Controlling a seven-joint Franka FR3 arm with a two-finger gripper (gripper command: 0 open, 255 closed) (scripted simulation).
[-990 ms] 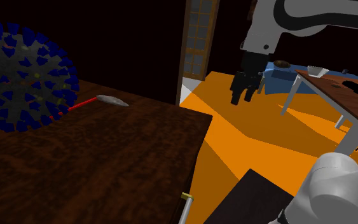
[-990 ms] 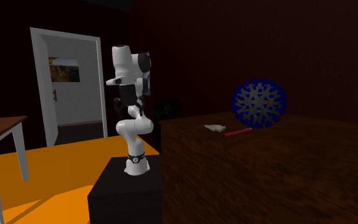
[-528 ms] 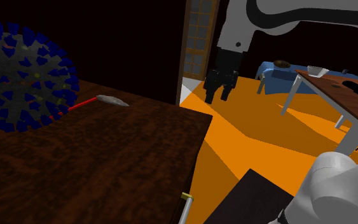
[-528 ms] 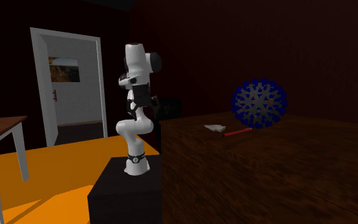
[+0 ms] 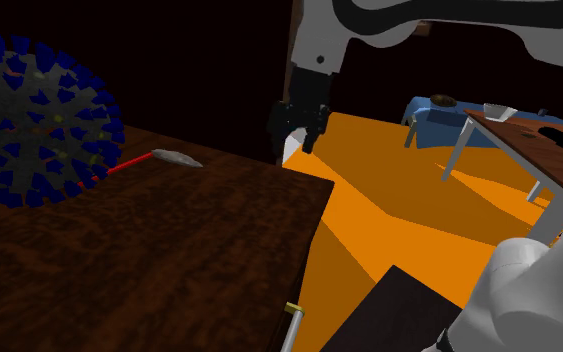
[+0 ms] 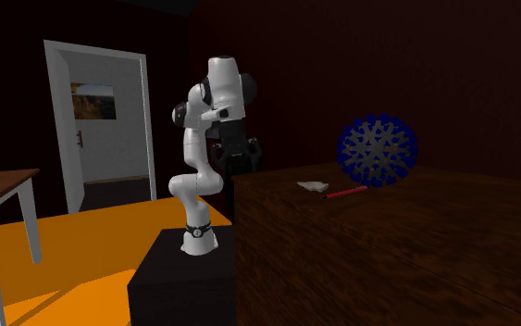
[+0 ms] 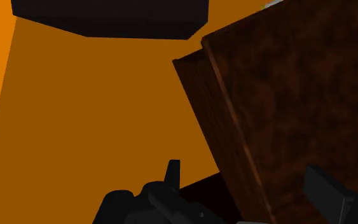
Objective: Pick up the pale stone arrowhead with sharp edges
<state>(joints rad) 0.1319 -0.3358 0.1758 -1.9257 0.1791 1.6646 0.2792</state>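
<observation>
- Where the dark brown mottled wooden table (image 5: 169, 250) meets the big blue spiked ball (image 5: 29, 120), the pale grey stone arrowhead (image 5: 176, 158) lies flat on the tabletop, out near the far edge.
- It is slim and leaf-shaped, tapering to a sharp point at each end, and its faceted surface catches a lighter grey.
- In the second exterior view the arrowhead (image 6: 314, 186) looks almost white, low and flat with an uneven outline.
- One tip appears to meet the end of a thin red rod (image 5: 129, 163), which runs from it toward the ball.
- The all-black two-finger gripper (image 5: 294, 143) hangs beside the table's far corner, well apart from the arrowhead, and holds nothing.
- Seen from the wrist, its two fingers (image 7: 173, 172) stand wide apart, with the table's corner and the orange floor (image 7: 95, 108) beneath them.
- On a second brown table with pale legs (image 5: 529, 150), at the shoulder view's right, stands a small pale bowl (image 5: 496, 108); its contents cannot be made out.
</observation>
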